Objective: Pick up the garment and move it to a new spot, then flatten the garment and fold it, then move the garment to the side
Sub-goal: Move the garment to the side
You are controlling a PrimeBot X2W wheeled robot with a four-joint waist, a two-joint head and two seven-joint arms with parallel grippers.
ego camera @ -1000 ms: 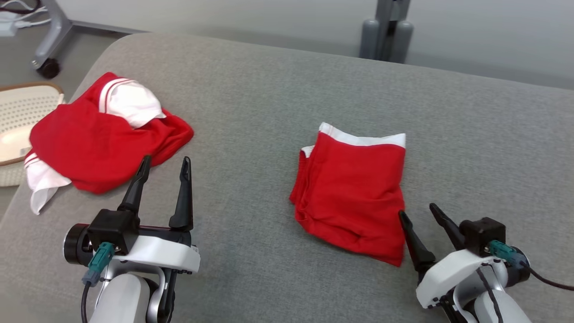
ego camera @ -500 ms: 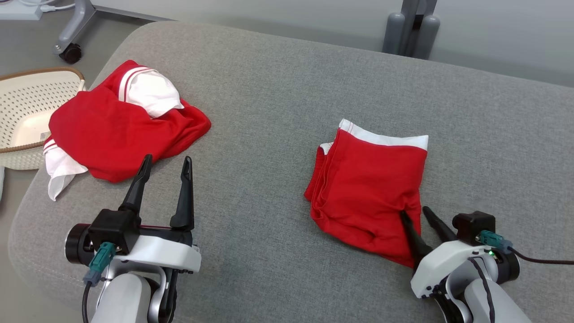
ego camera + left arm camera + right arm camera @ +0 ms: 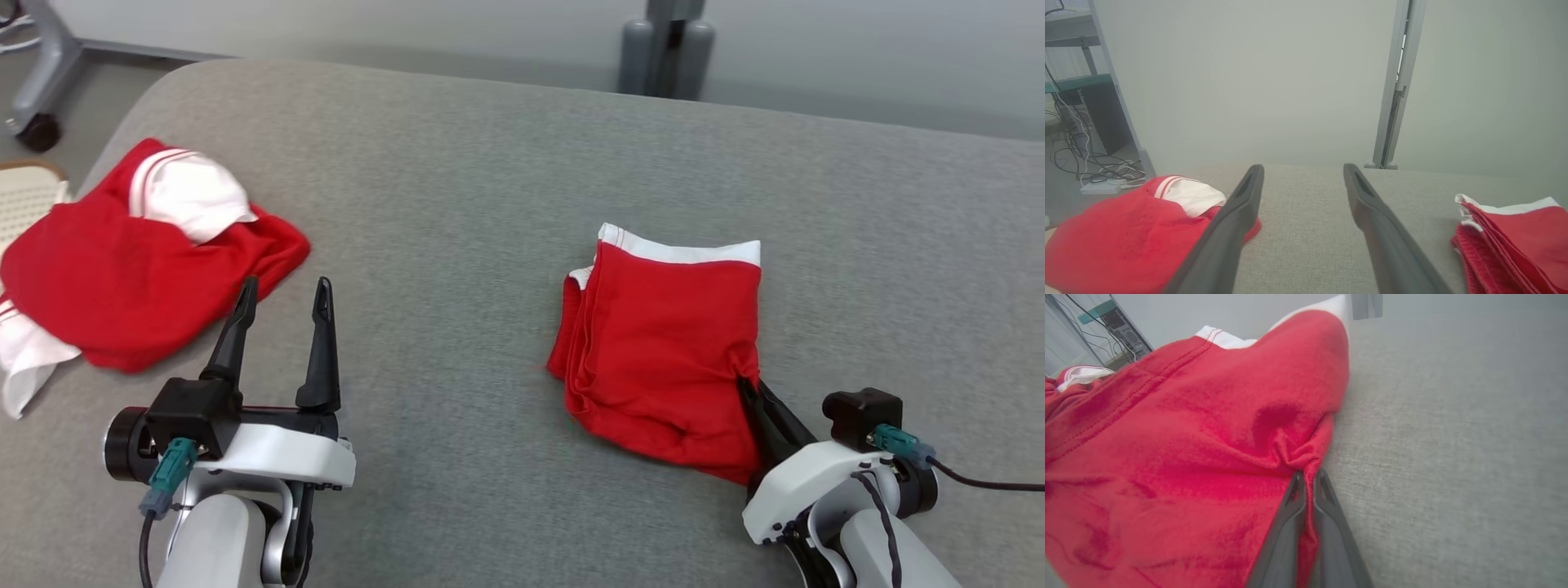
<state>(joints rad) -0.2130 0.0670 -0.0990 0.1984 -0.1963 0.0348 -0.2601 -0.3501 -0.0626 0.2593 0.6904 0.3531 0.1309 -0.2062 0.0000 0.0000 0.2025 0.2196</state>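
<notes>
A folded red garment with a white band [image 3: 661, 351] [image 3: 1188, 449] [image 3: 1519, 241] lies on the grey cushion at centre right. My right gripper [image 3: 747, 385] [image 3: 1308, 475] is shut on its right edge, and the cloth bunches at the fingertips. A second red and white garment [image 3: 122, 269] [image 3: 1126, 228] lies crumpled at the far left. My left gripper [image 3: 282, 290] [image 3: 1302, 171] stands open over bare cushion just right of that heap, with nothing between its fingers.
The grey cushion [image 3: 457, 212] has a rounded far-left corner. A pale perforated basket [image 3: 24, 196] sits off its left edge. A grey post [image 3: 665, 41] stands behind the cushion, and a wheeled stand leg [image 3: 37, 82] is at the back left.
My right gripper has moved onto the folded garment's right edge and shut on it, bunching the cloth. The head camera has shifted. The left gripper stays open.
</notes>
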